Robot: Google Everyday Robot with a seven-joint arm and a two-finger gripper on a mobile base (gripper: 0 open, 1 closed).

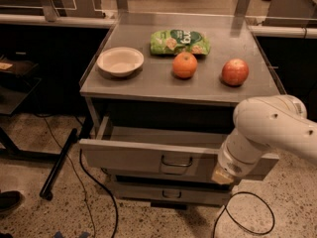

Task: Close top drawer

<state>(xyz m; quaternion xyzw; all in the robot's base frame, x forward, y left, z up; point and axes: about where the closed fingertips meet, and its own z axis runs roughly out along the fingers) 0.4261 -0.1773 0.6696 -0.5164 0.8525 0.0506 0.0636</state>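
Top drawer (129, 155) stands pulled out, table (148, 81) directly above it. The gripper (223, 175), state not discernible, is at its front's right end. Push squarely, nearer the handle (177, 161), lest the drawer skew.

One camera only: set high, tilted down, facing the grey metal worktop (148, 86) front-on, fairly near. Tool (223, 175) sits lower right, before the wide grey top drawer (129, 155); worktop above it.

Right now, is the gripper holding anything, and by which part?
Cannot be told. The gripper is low in front of the right end of the top drawer, right of its handle; no held object shows.
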